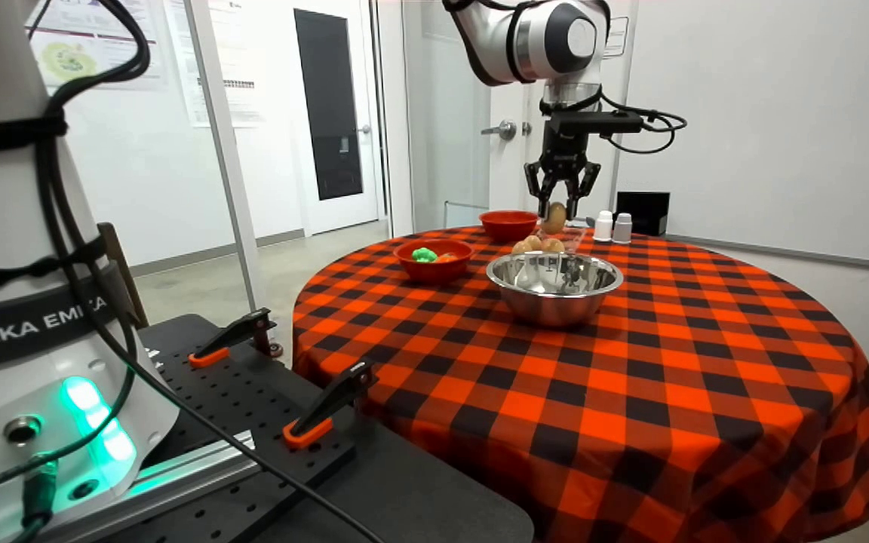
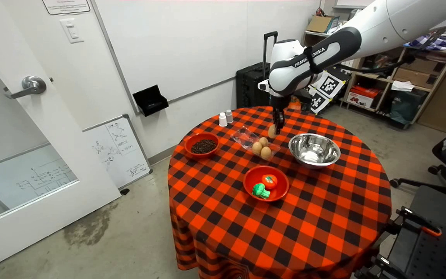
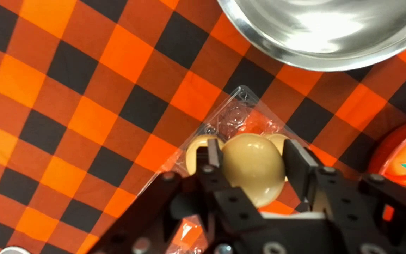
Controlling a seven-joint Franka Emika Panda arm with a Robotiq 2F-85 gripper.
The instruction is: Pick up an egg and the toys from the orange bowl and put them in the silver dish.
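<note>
The cloth-covered worktop (image 2: 211,217) supports all items. The silver dish (image 2: 315,152) stands near the clear carton (image 3: 236,113); its wall is presumably hard metal, so lower objects into it rather than dropping them. The pincer (image 3: 254,155) hangs above the carton, closed on an egg (image 3: 254,176) by its sides. The orange bowl (image 2: 251,180) contains the toy tomato (image 2: 269,181) and the toy broccoli (image 2: 260,190). Tomato: probably light, firm and slick; grasp across the widest girth, with the pincer clear of the bowl wall. Broccoli: probably light; grasp across the stem, apparently the narrowest section. Egg: held over the carton, where three more eggs (image 2: 266,152) lie. Treat it as light, smooth and fragile. The side hold should suit the shape; apply the minimum force that prevents slipping. Excess pressure, or contact with the dish rim, could crack the shell.
</note>
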